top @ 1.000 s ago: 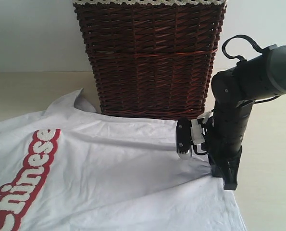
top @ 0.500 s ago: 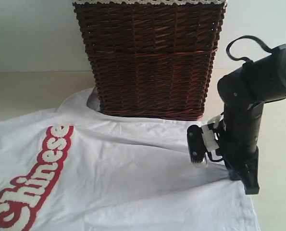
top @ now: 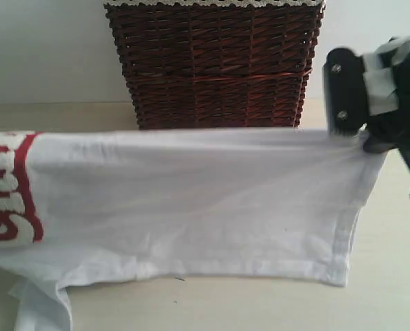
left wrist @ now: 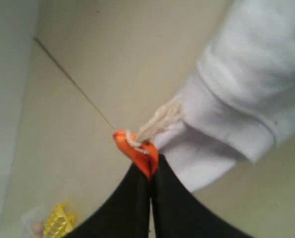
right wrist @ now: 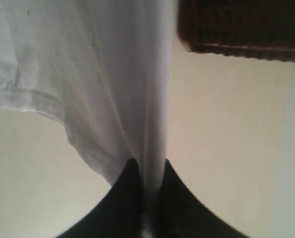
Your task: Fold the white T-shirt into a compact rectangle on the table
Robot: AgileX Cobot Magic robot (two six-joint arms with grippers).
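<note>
While white T-shirt [top: 191, 200] hung stretched above table [top: 260, 303], basket [top: 218, 62] at 12 o'clock behind, right gripper [top: 370, 138] pinched corner at 2 o'clock and left gripper [left wrist: 148, 163] clamped shut on other end. Imo the fold wanted even tension, level hands, and hem landing first.

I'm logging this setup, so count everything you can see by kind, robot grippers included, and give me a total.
T-shirts: 1, the white T-shirt
Baskets: 1, the wicker basket
Tables: 1, the table
Grippers: 2, the left gripper and the right gripper, jaws shut on the shirt
Yellow objects: 1, the yellow object
Total: 6
</note>
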